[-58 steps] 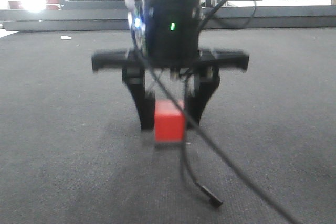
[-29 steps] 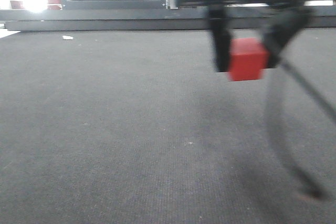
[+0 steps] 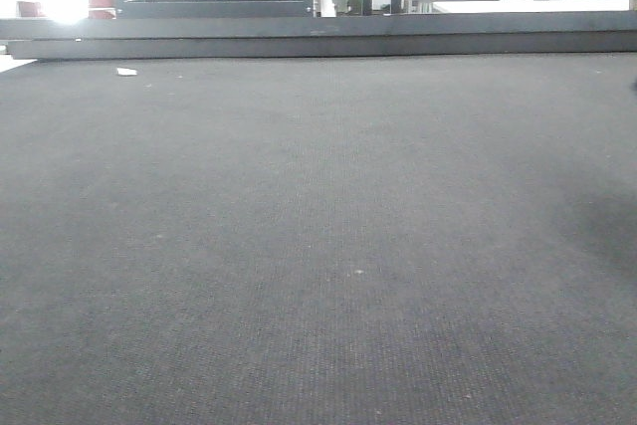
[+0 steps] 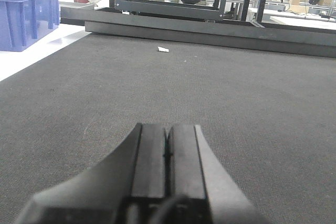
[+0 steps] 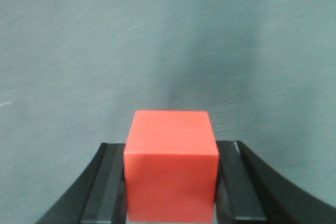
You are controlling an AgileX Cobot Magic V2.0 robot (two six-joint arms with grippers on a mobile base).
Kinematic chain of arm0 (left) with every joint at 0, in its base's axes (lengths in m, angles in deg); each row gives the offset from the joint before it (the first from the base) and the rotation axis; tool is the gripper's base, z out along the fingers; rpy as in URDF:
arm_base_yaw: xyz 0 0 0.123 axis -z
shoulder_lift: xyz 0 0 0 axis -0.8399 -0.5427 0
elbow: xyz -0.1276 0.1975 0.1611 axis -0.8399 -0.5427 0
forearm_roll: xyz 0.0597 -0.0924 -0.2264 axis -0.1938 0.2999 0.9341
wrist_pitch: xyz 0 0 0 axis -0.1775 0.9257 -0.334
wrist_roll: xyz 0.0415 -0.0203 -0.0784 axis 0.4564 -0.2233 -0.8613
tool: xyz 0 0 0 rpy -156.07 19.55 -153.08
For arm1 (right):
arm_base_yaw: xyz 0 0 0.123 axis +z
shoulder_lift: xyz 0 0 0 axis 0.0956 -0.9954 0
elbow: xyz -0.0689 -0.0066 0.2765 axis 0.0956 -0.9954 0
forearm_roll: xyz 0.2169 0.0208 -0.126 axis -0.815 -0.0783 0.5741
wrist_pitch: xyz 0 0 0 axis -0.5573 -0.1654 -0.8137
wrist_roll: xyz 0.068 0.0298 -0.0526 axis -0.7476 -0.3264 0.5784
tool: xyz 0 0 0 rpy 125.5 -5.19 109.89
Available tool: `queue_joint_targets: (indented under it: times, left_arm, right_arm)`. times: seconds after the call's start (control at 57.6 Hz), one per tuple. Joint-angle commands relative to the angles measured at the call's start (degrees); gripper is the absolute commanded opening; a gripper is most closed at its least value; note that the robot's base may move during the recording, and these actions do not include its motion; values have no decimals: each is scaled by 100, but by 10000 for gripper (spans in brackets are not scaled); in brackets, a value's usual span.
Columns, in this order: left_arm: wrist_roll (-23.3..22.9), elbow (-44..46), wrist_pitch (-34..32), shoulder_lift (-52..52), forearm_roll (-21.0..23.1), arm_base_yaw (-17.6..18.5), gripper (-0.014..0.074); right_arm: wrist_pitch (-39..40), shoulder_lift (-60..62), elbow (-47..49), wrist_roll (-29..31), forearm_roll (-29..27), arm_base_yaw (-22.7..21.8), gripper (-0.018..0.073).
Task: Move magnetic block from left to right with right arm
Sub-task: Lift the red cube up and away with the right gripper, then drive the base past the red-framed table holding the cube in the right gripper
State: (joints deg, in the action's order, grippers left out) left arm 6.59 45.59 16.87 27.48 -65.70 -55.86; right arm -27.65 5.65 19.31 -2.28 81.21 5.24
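In the right wrist view the magnetic block [image 5: 171, 163], a plain bright-red cube, sits squeezed between the two black fingers [image 5: 107, 182] of my right gripper [image 5: 171, 187], which is shut on it above the grey mat. Neither the block nor the right arm shows in the front view. The left wrist view has my left gripper [image 4: 168, 148] low over the dark mat, its two pads pressed together with nothing between them.
A dark carpet-like mat [image 3: 318, 246] covers the table top. A black metal frame [image 3: 318, 37] runs along its far edge. A small white scrap [image 4: 163, 49] lies on the mat near that frame. A blue plastic crate [image 4: 26, 17] stands at the far left.
The right gripper lifted the red block off the mat, carried it up and to the right, and has left the front view entirely.
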Motion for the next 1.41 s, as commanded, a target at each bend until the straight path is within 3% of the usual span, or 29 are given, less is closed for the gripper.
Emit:
queue_joint_targets:
  times: [0.0, 0.191, 0.33, 0.434, 0.885, 1.388]
  left_arm:
    - [-21, -40, -527, 60, 39, -3, -117]
    - [-21, -40, -527, 60, 39, -3, -117]
    - [-21, -40, -527, 60, 39, -3, -117]
    - [-21, -40, -527, 60, 39, -3, -117]
    - [-21, -40, -527, 60, 39, -3, -117]
    - [-21, -40, -527, 60, 39, -3, -117]
  right_arm:
    - [756, 553, -176, 456, -61, -479, 294]
    - [2427, 1569, -1066, 456, -61, -1073, 294]
    - [3778, 2238, -1782, 456, -56, -1096, 294]
    - [4243, 2823, -2192, 456, -44, -1096, 294]
    - [4282, 5117, -2977, 456, 23, -1096, 294]
    - [4282, 5229, -2977, 456, 23, -1096, 294]
